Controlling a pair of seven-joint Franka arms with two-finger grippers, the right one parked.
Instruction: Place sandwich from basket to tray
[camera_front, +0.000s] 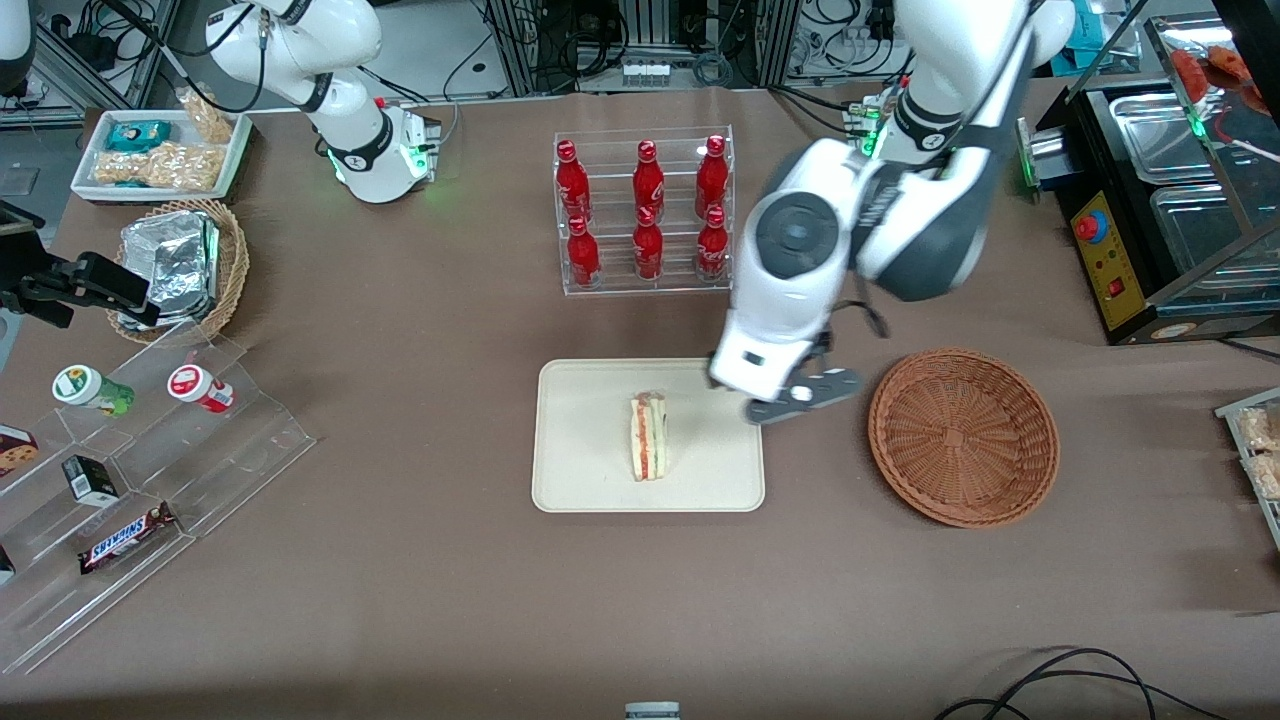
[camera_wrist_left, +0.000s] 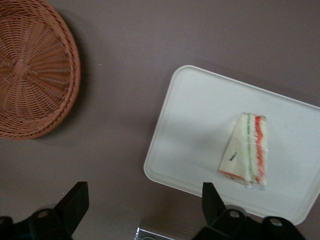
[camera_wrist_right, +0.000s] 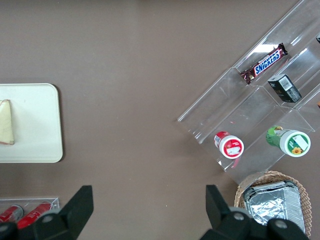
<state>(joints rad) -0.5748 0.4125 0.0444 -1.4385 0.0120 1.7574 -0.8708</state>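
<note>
I read the brown counter (camera_front: 420, 560) first; it fills the front frame. At the frame's centre lies the cream tray (camera_front: 590, 440), flat on the counter. In the right half of the frame sits the reddish-brown wicker basket (camera_front: 963, 436), nothing in it, well apart from the tray. Above the tray in the frame stands a clear rack of red bottles (camera_front: 645, 210). A tan wicker basket of foil packs (camera_front: 180, 265) sits at the frame's left edge, with a clear stepped stand (camera_front: 150, 470) of snacks below it.

The sandwich (camera_front: 648, 436) lies on the tray, near its middle, with the red and green filling edge showing in the wrist view (camera_wrist_left: 247, 149). It rests free; nothing touches it.

My hand (camera_front: 800, 395) hangs between tray and basket, over the tray's corner nearest the basket. Its fingers (camera_wrist_left: 75, 202) stand wide apart, holding nothing.
</note>
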